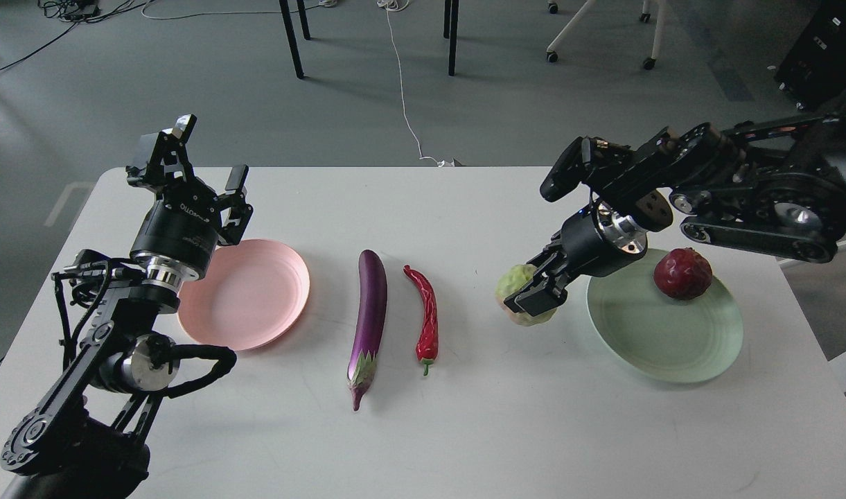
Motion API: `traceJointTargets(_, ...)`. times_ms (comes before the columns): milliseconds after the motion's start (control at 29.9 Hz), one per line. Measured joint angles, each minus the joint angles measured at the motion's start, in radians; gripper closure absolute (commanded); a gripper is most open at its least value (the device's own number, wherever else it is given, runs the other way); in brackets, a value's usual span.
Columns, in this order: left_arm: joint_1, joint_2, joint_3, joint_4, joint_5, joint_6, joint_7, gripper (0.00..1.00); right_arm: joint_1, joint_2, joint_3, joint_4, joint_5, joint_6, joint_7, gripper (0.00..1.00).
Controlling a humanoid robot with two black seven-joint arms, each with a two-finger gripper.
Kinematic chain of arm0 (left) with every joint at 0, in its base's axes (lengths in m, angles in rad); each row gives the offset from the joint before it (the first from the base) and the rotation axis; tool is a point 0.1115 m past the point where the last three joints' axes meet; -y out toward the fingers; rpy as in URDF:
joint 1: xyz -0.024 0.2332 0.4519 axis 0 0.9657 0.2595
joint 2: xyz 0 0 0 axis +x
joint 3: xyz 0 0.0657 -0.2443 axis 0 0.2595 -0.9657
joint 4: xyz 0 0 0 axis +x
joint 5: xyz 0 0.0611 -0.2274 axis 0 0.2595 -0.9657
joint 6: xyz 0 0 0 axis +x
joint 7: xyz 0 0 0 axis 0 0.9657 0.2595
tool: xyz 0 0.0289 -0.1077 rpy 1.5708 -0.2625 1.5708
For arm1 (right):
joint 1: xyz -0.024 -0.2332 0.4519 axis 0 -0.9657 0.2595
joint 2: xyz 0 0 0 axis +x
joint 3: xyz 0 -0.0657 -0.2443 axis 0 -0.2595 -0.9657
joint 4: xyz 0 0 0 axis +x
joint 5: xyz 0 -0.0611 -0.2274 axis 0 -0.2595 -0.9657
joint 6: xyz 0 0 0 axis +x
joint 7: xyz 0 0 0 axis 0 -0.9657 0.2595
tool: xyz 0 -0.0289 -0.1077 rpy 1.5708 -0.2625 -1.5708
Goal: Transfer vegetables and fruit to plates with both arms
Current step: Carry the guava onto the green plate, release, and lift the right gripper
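Head view, only angle available. Left claw [191,161] up in the air, fingers spread wide apart, nothing between them. Pink plate [246,294] just below and to the right of that claw, bare, sitting on the white table [464,430]. Further right of the left claw: eggplant [368,315] lying lengthwise, stem end toward the near edge, and the red chili [426,315] just beside it, not touching, green tip also pointing near.

Right claw [533,294] angled down and to the left, fingers wrapped around the lumpy yellow-green fruit [523,294], gripping it from the right side. Can't tell whether the fruit is resting on the table or lifted clear of it. Green plate [665,346] immediately right of that claw, close to the fruit but apart from it. Pomegranate [682,273] already on the green plate, at the far right part, to the right of the right claw's wrist.

Floor beyond the table: chair legs [294,41] and a white cable [403,90].
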Motion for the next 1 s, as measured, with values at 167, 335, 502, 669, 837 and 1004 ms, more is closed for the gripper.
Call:
traceJointTargets(167, 0.0, 0.0, 0.001, 0.0, 0.0, 0.0, 0.0, 0.02, -0.013, -0.165, -0.024, 0.008, -0.132, 0.0, 0.0, 0.47)
traceJointTargets(335, 0.0, -0.002, 0.002, 0.0, 0.001, 0.0, 0.0, 0.02, -0.087, -0.25, -0.032, 0.007, -0.197, -0.001, 0.0, 0.46)
traceJointTargets(502, 0.0, -0.002, 0.002, 0.0, 0.002, 0.0, 0.001, 0.02, -0.15, -0.282, -0.031, -0.003, -0.201, -0.003, 0.0, 0.16)
traceJointTargets(669, -0.002, 0.0, 0.002, 0.0, 0.002, 0.0, 0.002, 0.02, -0.18, -0.294, -0.022, -0.014, -0.201, -0.026, 0.0, 0.05)
traceJointTargets(837, -0.004, 0.0, 0.001, 0.0, 0.002, 0.0, 0.002, 0.02, -0.196, -0.334, 0.037, -0.015, -0.192, -0.036, 0.0, 0.04)
traceJointTargets(1004, -0.007, 0.007, -0.001, 0.0, 0.002, 0.001, 0.008, 0.02, -0.294, -0.384, 0.246, -0.011, -0.035, -0.077, 0.0, 0.04)
